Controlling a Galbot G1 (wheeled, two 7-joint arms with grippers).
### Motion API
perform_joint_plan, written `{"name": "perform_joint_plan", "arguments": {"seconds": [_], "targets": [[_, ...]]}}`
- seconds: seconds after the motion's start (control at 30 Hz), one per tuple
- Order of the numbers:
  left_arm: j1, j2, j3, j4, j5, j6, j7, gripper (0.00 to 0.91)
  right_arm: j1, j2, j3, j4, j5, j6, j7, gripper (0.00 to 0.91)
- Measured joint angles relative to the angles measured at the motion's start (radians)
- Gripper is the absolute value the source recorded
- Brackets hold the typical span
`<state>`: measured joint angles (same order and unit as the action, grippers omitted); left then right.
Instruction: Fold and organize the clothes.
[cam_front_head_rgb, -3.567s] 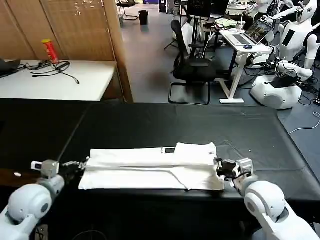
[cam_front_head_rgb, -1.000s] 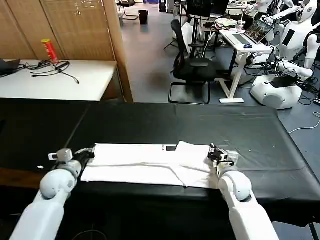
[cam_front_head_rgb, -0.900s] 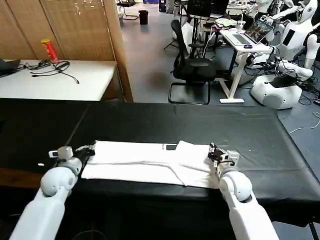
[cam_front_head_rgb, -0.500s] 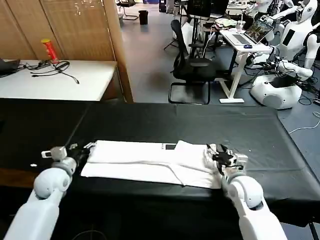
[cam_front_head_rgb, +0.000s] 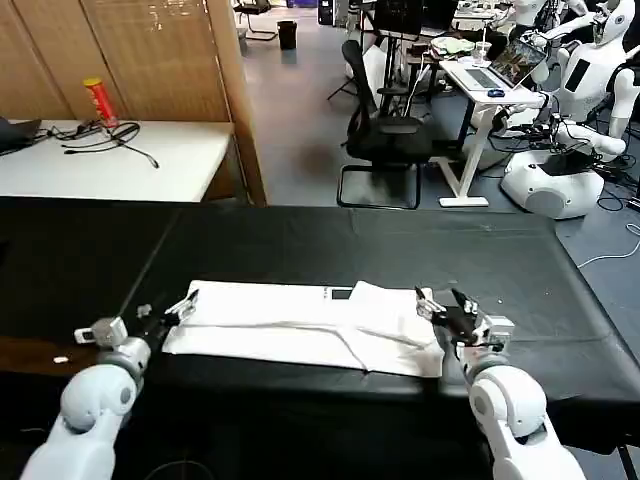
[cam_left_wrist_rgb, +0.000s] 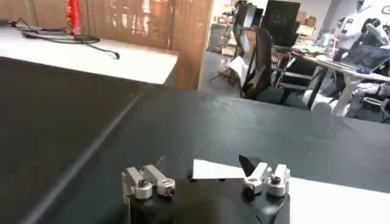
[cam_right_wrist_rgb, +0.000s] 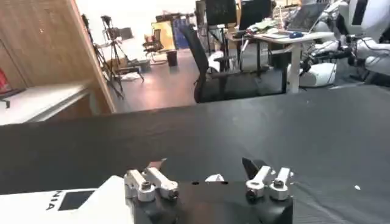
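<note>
The clothes are one white T-shirt (cam_front_head_rgb: 300, 320) folded into a long flat strip, lying across the near part of the black table covering (cam_front_head_rgb: 350, 240). A dark label (cam_front_head_rgb: 340, 296) shows on its far edge. My left gripper (cam_front_head_rgb: 165, 308) stands open just off the strip's left end; the left wrist view has the shirt's corner (cam_left_wrist_rgb: 317, 195) past the spread fingers (cam_left_wrist_rgb: 146, 182). My right gripper (cam_front_head_rgb: 445, 303) is open at the strip's right end. In the right wrist view the shirt (cam_right_wrist_rgb: 61, 204) lies to one side of that gripper (cam_right_wrist_rgb: 207, 176), with nothing between its fingers.
A white desk (cam_front_head_rgb: 110, 160) with a red can (cam_front_head_rgb: 100, 100) and cables stands beyond the table's far left. An office chair (cam_front_head_rgb: 385, 140), a desk with a laptop (cam_front_head_rgb: 500, 75) and other white robots (cam_front_head_rgb: 560, 170) are behind. Black covering stretches far and right of the shirt.
Both grippers were at the shirt's ends a second ago. They have since opened and drawn back toward me, off the cloth. The folded strip stays flat in place.
</note>
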<state>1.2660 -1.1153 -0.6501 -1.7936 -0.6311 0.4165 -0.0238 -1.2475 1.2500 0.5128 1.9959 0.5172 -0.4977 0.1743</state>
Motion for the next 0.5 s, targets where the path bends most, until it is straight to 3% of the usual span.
{"name": "perform_joint_plan", "arguments": {"seconds": [0.5], "targets": [[0.085, -0.037, -0.011, -0.010, 0.069, -0.038, 0.024, 0.878, 0.001, 0.011, -0.001, 0.004, -0.007, 0.006, 0.000, 0.878]]}}
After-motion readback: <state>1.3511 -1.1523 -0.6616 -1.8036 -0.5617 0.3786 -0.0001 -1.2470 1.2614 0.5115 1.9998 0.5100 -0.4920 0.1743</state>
